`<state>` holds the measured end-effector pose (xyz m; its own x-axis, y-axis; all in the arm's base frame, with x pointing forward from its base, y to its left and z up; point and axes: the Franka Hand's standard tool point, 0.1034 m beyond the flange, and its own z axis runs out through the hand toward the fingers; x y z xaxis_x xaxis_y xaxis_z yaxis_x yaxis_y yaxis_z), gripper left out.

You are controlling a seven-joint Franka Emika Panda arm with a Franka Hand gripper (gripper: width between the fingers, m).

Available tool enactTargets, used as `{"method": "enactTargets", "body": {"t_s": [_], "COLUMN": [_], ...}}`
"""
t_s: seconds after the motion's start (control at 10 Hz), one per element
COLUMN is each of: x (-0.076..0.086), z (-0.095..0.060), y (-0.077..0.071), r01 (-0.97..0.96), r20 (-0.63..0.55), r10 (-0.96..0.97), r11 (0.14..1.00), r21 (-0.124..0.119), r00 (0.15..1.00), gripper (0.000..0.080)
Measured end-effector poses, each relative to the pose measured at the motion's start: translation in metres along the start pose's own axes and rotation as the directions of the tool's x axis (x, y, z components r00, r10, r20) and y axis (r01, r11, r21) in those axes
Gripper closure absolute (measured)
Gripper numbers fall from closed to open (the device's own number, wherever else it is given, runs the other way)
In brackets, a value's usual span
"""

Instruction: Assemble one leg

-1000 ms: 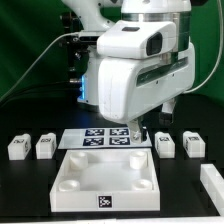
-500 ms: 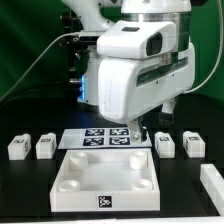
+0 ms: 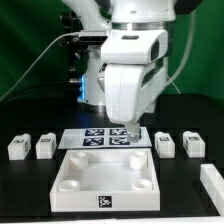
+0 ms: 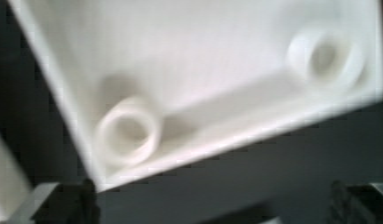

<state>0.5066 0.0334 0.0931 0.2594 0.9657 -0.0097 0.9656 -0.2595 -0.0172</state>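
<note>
Four small white legs with tags stand in a row on the black table: two at the exterior view's left [image 3: 17,147] [image 3: 46,146] and two at its right [image 3: 165,144] [image 3: 193,144]. My gripper [image 3: 135,132] hangs just behind the large white square panel [image 3: 108,160], over the marker board [image 3: 92,137], a short way from the nearest right leg. In the wrist view the gripper [image 4: 214,203] is open and empty, with dark fingertips [image 4: 71,200] wide apart. The panel [image 4: 206,70] with two round sockets fills that view. Part of a leg shows at the wrist view's lower left edge.
A long white part [image 3: 212,184] lies at the front of the exterior view's right. The arm's bulky white wrist [image 3: 135,75] stands over the middle of the table. Cables and the arm's base lie behind.
The wrist has turned about its vertical axis, so its housing now looks narrower. The gripper stays over the marker board. The legs and panel have not moved.
</note>
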Motion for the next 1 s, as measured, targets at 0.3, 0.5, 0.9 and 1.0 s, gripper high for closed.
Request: {"method": "enactTargets", "body": {"t_s": [0.3,0.5,0.9,1.0], "x": [-0.041,-0.052,-0.063,-0.062], "z": [0.026,0.048,0.088,0.088], "y": [-0.041,-0.054,-0.061,-0.059], "r01": [0.303,0.312,0.268,0.259], "r20": [-0.007,-0.018,-0.037,-0.038], "r10": [-0.303,-0.312,-0.267,-0.258], "r11": [0.953,0.95,0.963,0.966], "r21": [0.012,0.01,0.018,0.011], "r00": [0.953,0.95,0.963,0.965], "gripper": [0.015,0.015,0.015,0.015]}}
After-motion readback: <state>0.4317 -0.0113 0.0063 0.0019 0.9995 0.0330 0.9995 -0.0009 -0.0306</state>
